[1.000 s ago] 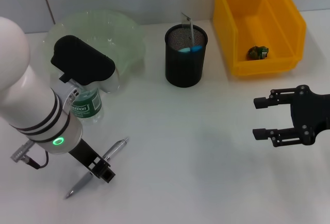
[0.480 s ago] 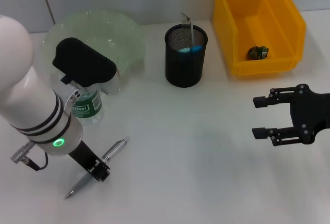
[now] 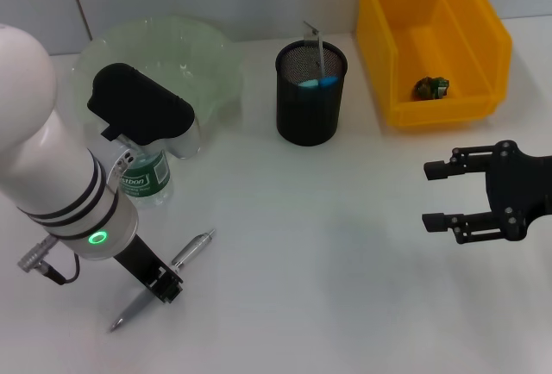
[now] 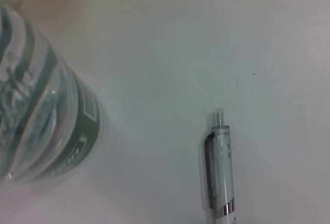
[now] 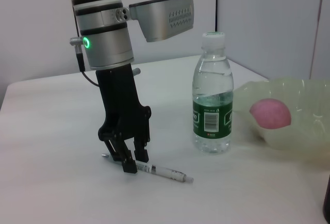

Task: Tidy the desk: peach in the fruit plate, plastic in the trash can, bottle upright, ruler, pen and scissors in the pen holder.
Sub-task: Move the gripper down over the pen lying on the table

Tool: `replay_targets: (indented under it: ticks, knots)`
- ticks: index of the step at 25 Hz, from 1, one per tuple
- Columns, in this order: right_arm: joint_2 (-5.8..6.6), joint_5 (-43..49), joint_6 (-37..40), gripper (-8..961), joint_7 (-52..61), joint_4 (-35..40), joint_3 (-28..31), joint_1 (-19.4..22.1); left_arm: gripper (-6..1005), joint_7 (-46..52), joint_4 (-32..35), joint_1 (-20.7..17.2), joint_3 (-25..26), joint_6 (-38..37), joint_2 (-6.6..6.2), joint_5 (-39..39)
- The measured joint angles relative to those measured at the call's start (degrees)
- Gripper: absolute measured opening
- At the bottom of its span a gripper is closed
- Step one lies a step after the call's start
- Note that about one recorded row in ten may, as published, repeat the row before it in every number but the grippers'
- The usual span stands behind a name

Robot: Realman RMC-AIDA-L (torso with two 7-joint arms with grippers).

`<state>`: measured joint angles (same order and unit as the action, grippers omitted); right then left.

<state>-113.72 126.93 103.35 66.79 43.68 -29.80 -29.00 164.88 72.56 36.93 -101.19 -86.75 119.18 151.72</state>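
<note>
Now the left gripper (image 5: 129,161) has settled low over the pen (image 3: 164,277), fingers a little apart and straddling the barrel, tips touching or just above the table (image 3: 328,288); over the last second it has barely shifted, so the grasp looks imminent but not closed. The pen lies flat near the upright bottle (image 5: 212,94), whose green label reads partly "stbon". The peach (image 5: 270,114) sits in the fruit plate (image 3: 216,55), plastic (image 3: 431,88) in the yellow trash can (image 3: 483,46), pen holder (image 3: 310,111) well apart. The right gripper (image 3: 440,195) hovers spread wide, idle.
</note>
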Motion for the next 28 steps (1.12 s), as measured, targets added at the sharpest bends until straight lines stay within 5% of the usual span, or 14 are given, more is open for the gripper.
replay_targets:
  ticks: [28]
  knots:
    - [0.0, -0.2, 0.0, 703, 0.11, 0.06, 0.63, 0.26, 178, -3.32, -3.78, 1.32, 3.28, 0.61, 0.0, -1.98]
